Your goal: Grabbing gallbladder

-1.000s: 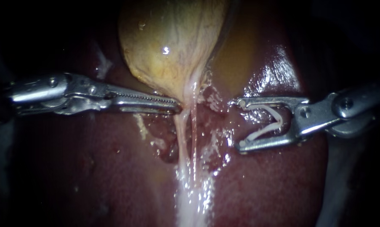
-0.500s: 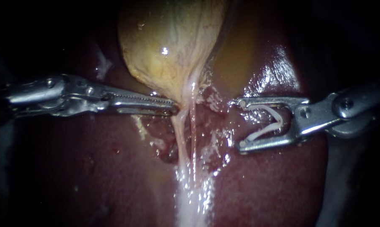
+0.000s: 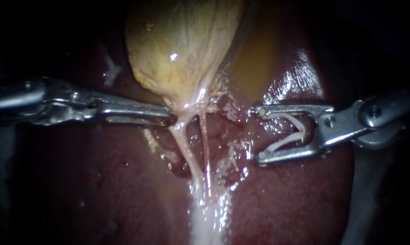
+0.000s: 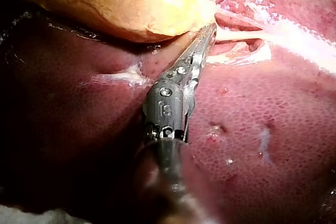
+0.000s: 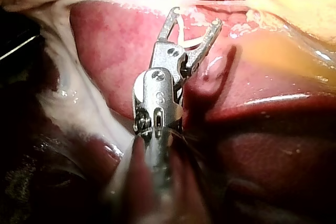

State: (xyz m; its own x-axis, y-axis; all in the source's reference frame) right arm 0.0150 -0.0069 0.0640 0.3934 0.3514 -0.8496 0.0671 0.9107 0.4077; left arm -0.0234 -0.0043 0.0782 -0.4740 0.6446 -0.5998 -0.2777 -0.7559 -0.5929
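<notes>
The yellow-tan gallbladder lies at the top centre on the dark red liver. My left instrument has its toothed jaws shut on the gallbladder's narrow lower end and draws it sideways to the left. Below it, two pale tubes splay apart and run down to white tissue. The left wrist view shows the jaws closed at the gallbladder's edge. My right instrument hovers to the right of the tubes, its jaws wide apart and holding a white V-shaped clip, also seen in the right wrist view.
A glistening strip of white tissue runs down the centre over the liver. A yellowish wet patch lies to the right of the gallbladder. Dark surroundings border the scene on both sides.
My left instrument has pulled back to the left with the gallbladder's lower end in its jaws, stretching the tissue and spreading the two tubes apart. The right instrument has stayed put.
</notes>
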